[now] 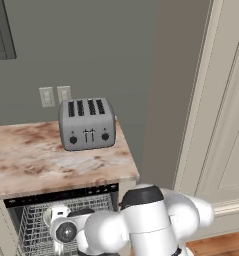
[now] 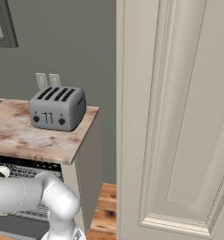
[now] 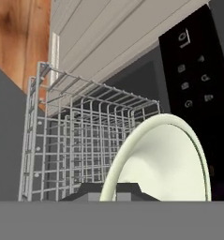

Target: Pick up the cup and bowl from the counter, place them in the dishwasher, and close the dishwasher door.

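My gripper (image 3: 109, 190) is clamped on the bowl (image 3: 167, 161), which stands on edge at five o'clock in the hand view, rim toward me. The wire rack (image 3: 85, 145) of the open dishwasher (image 1: 66, 212) spreads from nine o'clock to centre, with the black control strip (image 3: 195, 89) at two o'clock. On the counter (image 1: 36, 160) a toaster (image 1: 86, 123) stands. If I let go too high or tilted, the bowl could catch a wire, bounce and slide out.

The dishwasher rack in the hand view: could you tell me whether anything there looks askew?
Yes: the bowl stands on edge at the gripper, in front of the grey wire rack, rather than lying flat. Nothing looks spilled or damaged.
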